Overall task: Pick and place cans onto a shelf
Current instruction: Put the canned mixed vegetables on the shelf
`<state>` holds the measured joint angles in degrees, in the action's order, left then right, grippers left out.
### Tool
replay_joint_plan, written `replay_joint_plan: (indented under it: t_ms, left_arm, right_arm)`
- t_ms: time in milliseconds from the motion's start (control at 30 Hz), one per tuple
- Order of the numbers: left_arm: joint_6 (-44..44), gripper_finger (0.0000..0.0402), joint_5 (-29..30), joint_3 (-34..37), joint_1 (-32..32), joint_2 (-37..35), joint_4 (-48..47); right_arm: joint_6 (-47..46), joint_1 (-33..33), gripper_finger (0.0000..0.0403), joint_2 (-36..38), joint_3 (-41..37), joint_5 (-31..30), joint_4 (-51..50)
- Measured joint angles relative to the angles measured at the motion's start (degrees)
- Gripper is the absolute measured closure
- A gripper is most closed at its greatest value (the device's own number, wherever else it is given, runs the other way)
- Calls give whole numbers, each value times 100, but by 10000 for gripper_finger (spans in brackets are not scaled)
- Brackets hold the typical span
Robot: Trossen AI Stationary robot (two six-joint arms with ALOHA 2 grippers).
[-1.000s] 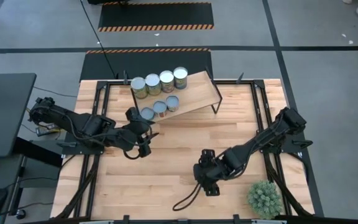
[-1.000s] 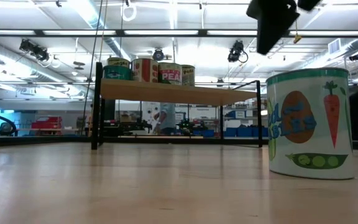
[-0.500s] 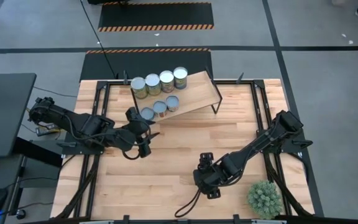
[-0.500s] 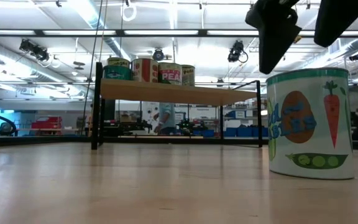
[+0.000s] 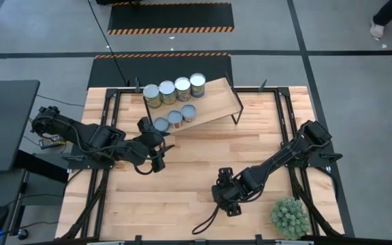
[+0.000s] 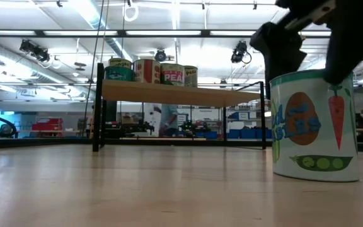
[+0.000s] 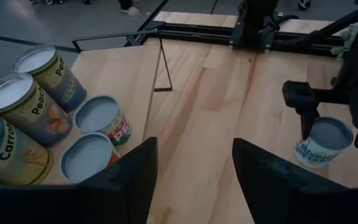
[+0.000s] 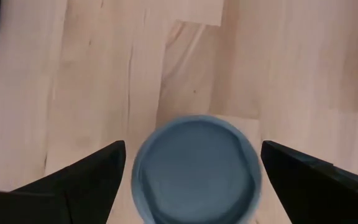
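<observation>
- right pincer (image 8: 191, 186) wide open, fingers either side of lone can (image 8: 196, 167) on worktop (image 5: 189, 170), no grip yet
- left pincer (image 7: 194, 180) half open, empty, near shelf (image 5: 213, 102)
- seven cans (image 5: 175, 89) on shelf

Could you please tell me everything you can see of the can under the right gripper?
The can stands upright on the bare wooden table, apart from the others. Its flat round top looks pale blue-grey, its white label shows a carrot and a pea pod under a green rim. The right gripper is open, one finger on either side of it, not visibly touching.
</observation>
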<state>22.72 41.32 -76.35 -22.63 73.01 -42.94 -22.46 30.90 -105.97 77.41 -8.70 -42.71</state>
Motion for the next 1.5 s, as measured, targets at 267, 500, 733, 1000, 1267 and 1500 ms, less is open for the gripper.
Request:
replay_joint_plan:
  t_ms: [267, 500, 733, 1000, 1267, 1500]
  left_arm:
    - [-22, 189, 0, 0, 0, 0, -14]
    - [-85, 189, 0, 1, 0, 0, -22]
    - [-194, 189, 0, 0, 1, 0, -20]
    - [-649, 189, -281, 2, 287, -186, -51]
    - [-990, 189, -416, 2, 801, -485, -396]
    - [-988, 189, -559, 115, 1066, -544, -541]
  right_arm:
    - [13, -111, 36, 2, -485, 132, 602]
    - [61, -253, 80, 4, -768, 211, 908]
    - [614, -517, 112, 100, -714, 397, 671]
    - [1644, -1070, 114, 774, -348, 381, -194]
    - [2850, -2171, 116, 1813, 155, 355, -857]
    - [3838, -3619, 116, 1527, 1084, 601, -1390]
